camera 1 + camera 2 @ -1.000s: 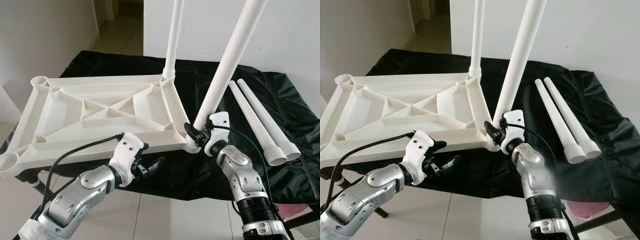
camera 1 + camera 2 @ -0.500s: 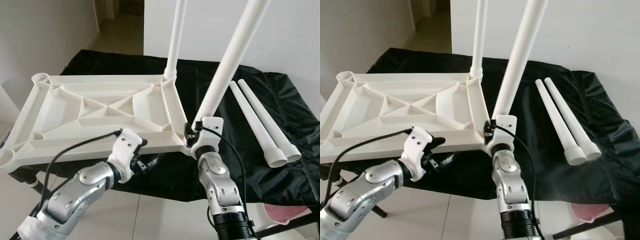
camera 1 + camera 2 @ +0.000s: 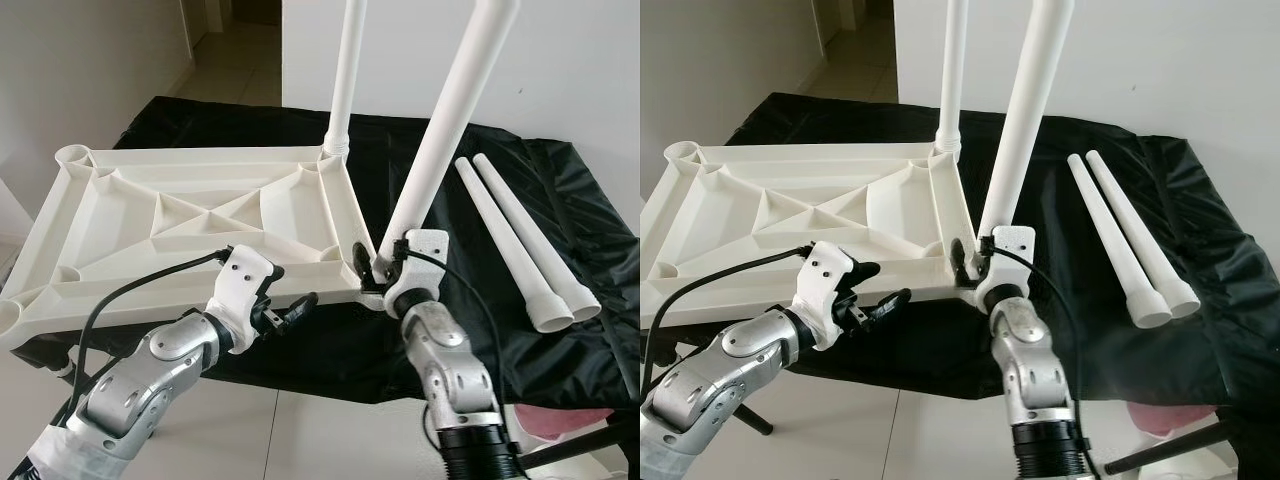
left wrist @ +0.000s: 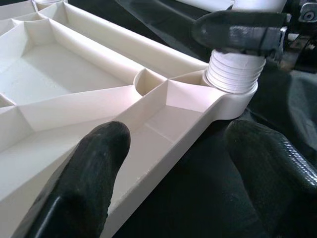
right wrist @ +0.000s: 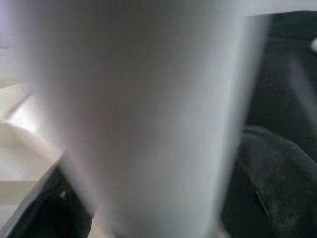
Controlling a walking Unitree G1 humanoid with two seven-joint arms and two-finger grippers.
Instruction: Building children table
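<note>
No text, label, brand, number or sign can be read on anything in these views.

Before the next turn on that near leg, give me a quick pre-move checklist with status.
1. Right gripper closed on the near leg at its base: not ok, open around it, not gripping.
2. Leg's threaded end in the tabletop corner socket: ok, threads still exposed, not fully seated.
3. Leg upright: not ok, it leans.
4. Left gripper bracing the tabletop: not ok, open, fingers either side of the near edge, not gripping.
5. Far leg standing in its corner: ok.
6. Spare legs on the black cloth, out of the way: ok.
</note>
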